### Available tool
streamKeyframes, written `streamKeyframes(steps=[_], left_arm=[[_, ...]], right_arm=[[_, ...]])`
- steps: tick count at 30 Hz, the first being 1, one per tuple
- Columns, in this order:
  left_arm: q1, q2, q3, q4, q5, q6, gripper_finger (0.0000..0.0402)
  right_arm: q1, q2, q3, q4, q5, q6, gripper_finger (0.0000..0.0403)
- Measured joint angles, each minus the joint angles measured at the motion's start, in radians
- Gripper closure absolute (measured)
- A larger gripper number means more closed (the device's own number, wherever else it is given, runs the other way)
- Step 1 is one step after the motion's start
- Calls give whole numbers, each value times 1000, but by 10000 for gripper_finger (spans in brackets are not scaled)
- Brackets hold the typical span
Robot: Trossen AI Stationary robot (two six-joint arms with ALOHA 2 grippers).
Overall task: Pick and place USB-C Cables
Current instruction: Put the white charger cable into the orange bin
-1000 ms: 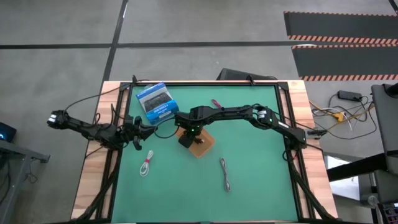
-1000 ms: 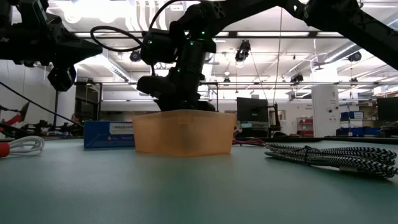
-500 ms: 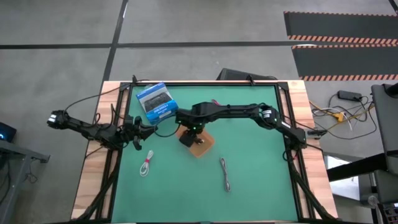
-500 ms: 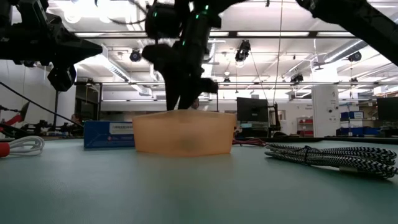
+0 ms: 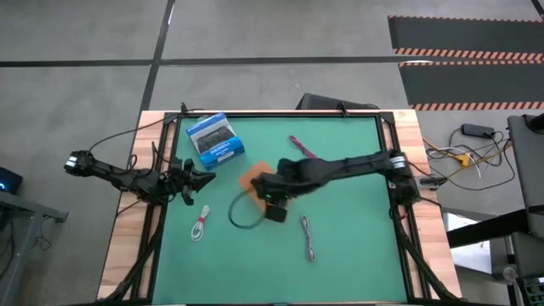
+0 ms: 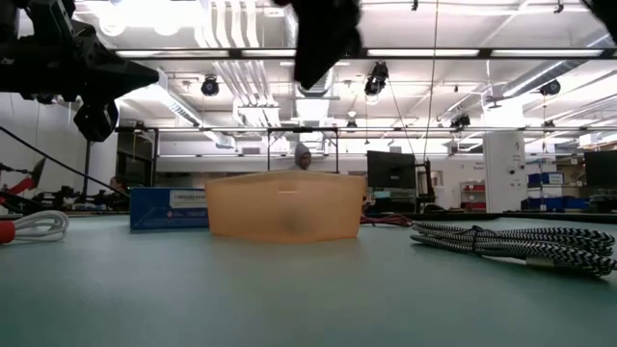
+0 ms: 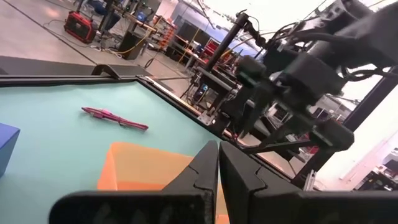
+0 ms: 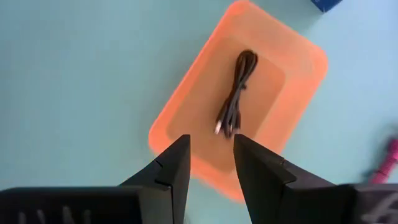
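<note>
A dark bundled cable (image 8: 234,93) lies in the orange tray (image 8: 186,122); the right gripper (image 8: 210,163) hangs released above, the left gripper (image 7: 218,163) clenched.

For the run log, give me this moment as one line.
right gripper: open, empty, above orange tray | dark cable: lying in tray | left gripper: shut, waiting at table's left | white, grey, pink cables: on mat

A green-topped table (image 5: 357,246) with pale wooden edges fills the middle of the high view. On it lie a blue-and-white box (image 5: 215,140) at upper left, an orange tray (image 5: 253,178) near centre, a pink-maroon cable (image 5: 302,147) above that, a white cable (image 5: 200,224) at lower left, and a grey cable (image 5: 308,238) at lower centre.
</note>
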Motion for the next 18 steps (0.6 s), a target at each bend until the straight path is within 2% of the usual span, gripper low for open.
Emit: streamKeyframes(steps=[4, 11, 18], left_arm=[[0, 0, 0, 0, 2, -1, 402], [-1, 33, 0, 0, 38, -53, 402], [0, 109, 0, 72, 41, -113, 402]], right_arm=[[59, -143, -188, 99, 63, 15, 300], [133, -412, -596, 488, 77, -10, 311], [149, -652, -959, 823, 78, -84, 323]])
